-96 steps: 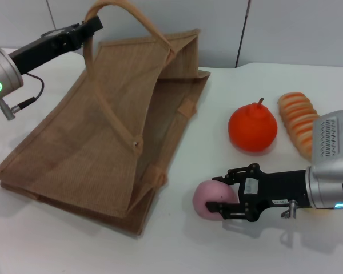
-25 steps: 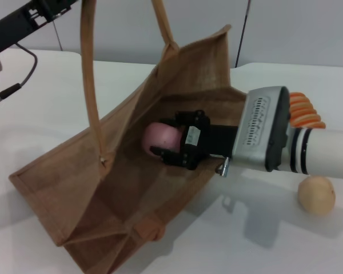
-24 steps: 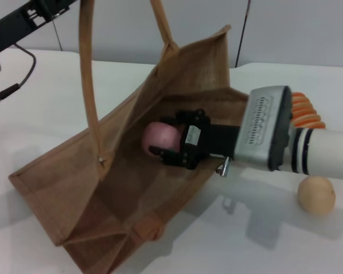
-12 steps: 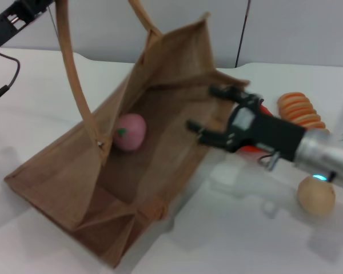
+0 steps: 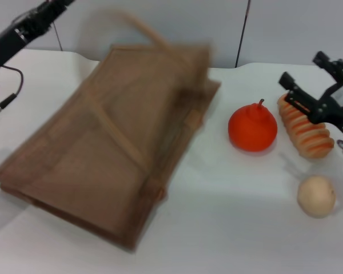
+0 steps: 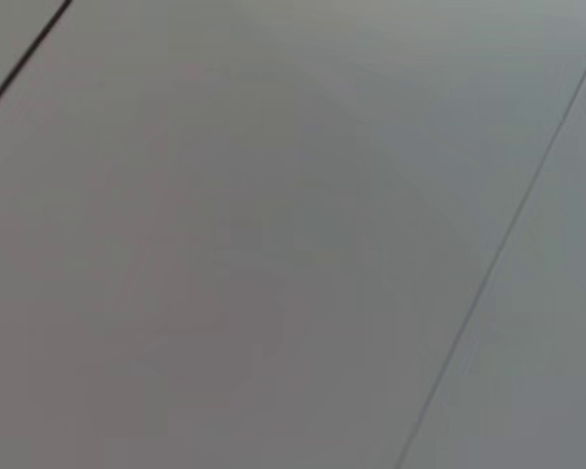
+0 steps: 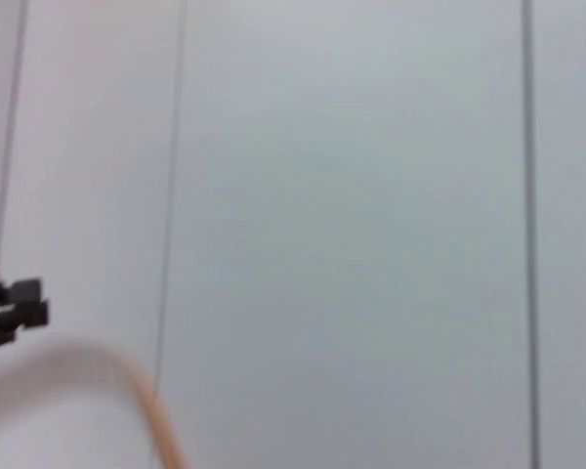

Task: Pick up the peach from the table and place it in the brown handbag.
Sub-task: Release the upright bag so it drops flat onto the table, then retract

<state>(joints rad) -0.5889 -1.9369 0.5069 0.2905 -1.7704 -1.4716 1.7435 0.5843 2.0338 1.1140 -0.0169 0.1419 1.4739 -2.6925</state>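
The brown handbag (image 5: 108, 148) lies slumped flat on the white table, blurred with motion, and its handle (image 5: 134, 25) hangs loose above it. The peach is hidden. My right gripper (image 5: 302, 69) is open and empty at the far right, raised over a striped orange pastry (image 5: 302, 128). My left gripper (image 5: 56, 5) is at the top left edge, above and left of the bag. It also shows far off in the right wrist view (image 7: 10, 308), with the blurred handle (image 7: 137, 391) below it.
A larger orange fruit with a stem (image 5: 252, 128) sits right of the bag. A beige round fruit (image 5: 316, 196) lies at the front right. Both wrist views face the grey wall.
The bag, held open by its handle with the peach lying inside, has dropped flat and now hides the peach. My right gripper has drawn back to the right, open and empty.
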